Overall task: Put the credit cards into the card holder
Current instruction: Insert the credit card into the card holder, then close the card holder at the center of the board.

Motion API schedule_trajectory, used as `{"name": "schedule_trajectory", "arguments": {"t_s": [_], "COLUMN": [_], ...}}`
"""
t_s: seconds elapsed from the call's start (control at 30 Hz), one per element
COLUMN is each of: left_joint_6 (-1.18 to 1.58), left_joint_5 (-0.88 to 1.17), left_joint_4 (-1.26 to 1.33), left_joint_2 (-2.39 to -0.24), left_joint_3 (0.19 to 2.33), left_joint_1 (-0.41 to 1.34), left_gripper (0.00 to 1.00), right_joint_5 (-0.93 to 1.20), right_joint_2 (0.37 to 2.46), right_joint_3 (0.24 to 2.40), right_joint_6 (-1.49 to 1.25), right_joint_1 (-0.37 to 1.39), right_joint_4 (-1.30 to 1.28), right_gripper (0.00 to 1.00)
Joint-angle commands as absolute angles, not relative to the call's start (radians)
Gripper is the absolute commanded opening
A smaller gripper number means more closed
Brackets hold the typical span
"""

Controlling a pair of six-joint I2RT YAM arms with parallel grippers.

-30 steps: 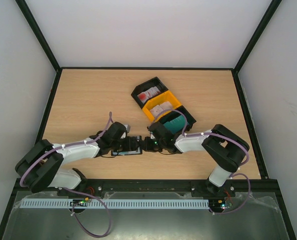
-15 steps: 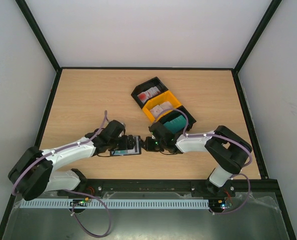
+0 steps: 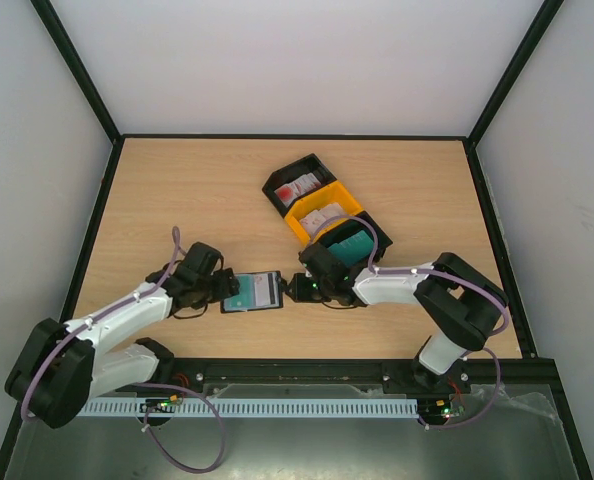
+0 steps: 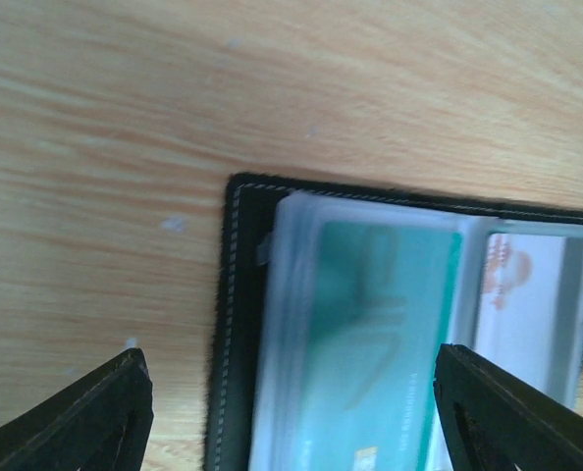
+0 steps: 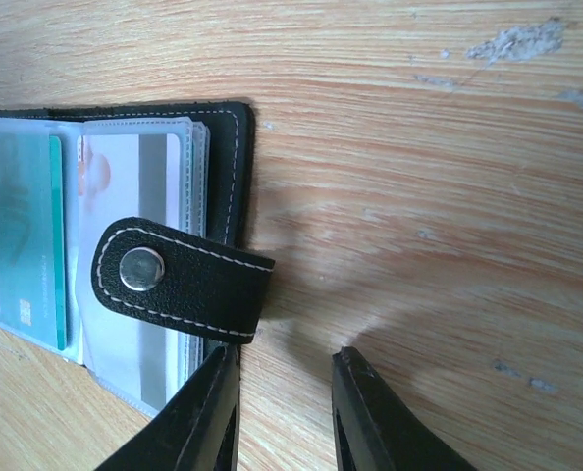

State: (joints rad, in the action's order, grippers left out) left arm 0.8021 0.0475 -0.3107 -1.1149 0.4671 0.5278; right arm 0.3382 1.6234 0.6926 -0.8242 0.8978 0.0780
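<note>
The card holder (image 3: 253, 292) lies open on the table between my two grippers. In the left wrist view the card holder (image 4: 235, 324) shows clear sleeves holding a teal credit card (image 4: 370, 334) and a white one with red blotches (image 4: 512, 285). My left gripper (image 4: 291, 358) hangs open and wide above it, holding nothing; from above the left gripper (image 3: 223, 286) sits just left of the holder. My right gripper (image 5: 287, 358) is open a little over bare wood, its left finger beside the snap strap (image 5: 179, 280). From above, the right gripper (image 3: 295, 290) is at the holder's right edge.
Three trays stand in a diagonal row behind the right arm: a black tray (image 3: 282, 182) with a red-blotched card, a yellow tray (image 3: 349, 203) with pale cards, and a black tray (image 3: 378, 236) with teal cards. A black frame borders the table.
My left arm has drawn back to the left, off the card holder, which now lies uncovered and open. The right gripper's jaws have parted slightly.
</note>
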Motion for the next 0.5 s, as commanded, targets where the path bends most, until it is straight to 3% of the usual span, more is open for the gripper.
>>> {"name": "schedule_trajectory", "arguments": {"t_s": [0.0, 0.13, 0.47], "left_joint_6": [0.828, 0.838, 0.864], "left_joint_5": [0.093, 0.17, 0.289], "left_joint_4": [-0.32, -0.272, -0.227], "left_joint_2": [-1.098, -1.104, -1.075], "left_joint_3": [0.424, 0.387, 0.368], "left_joint_1": [0.496, 0.47, 0.436], "left_gripper": [0.8, 0.8, 0.63], "right_joint_5": [0.351, 0.377, 0.426], "right_joint_2": [1.623, 1.641, 1.674], "right_joint_3": [0.719, 0.729, 0.732], "right_joint_6": [-0.796, -0.789, -0.795], "right_joint_1": [0.904, 0.911, 0.922], "right_joint_4": [0.064, 0.078, 0.112], "right_gripper": [0.26, 0.28, 0.28]}}
